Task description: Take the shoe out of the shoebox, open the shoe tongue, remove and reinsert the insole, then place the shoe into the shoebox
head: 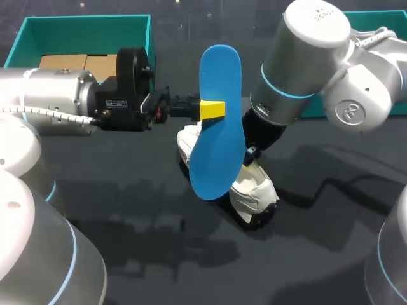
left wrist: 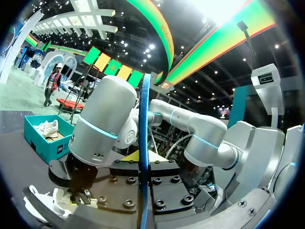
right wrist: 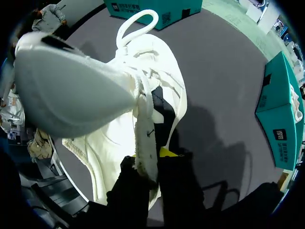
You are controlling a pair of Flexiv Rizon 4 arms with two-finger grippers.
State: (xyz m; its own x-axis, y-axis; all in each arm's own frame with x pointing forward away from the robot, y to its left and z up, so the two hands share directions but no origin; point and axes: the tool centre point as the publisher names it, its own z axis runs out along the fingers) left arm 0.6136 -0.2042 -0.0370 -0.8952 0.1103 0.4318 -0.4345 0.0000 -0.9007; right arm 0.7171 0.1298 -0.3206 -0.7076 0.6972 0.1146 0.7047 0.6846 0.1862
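Shoe (head: pixel 254 190) first: where is it sitting?

It is lying on the dark table (head: pixel 318 241), near the middle and outside the teal shoebox (head: pixel 76 35), which is standing at the far left corner. It is white, and the insole (head: pixel 219 133) is partly hiding it.

What is holding the insole?

The left gripper (head: pixel 213 109) is pinching it. The blue insole is standing upright above the shoe. The yellow-tipped fingers are pressing on it about halfway along its side edge, one on each face.

And the right gripper (right wrist: pixel 150 160)?

It is reaching down to the shoe from the right. Its dark fingers are standing only narrowly apart, squeezing a white strip of the shoe's upper between them, just beside the laces (right wrist: pixel 138 19).

Is the shoe touching the insole?

I cannot tell.
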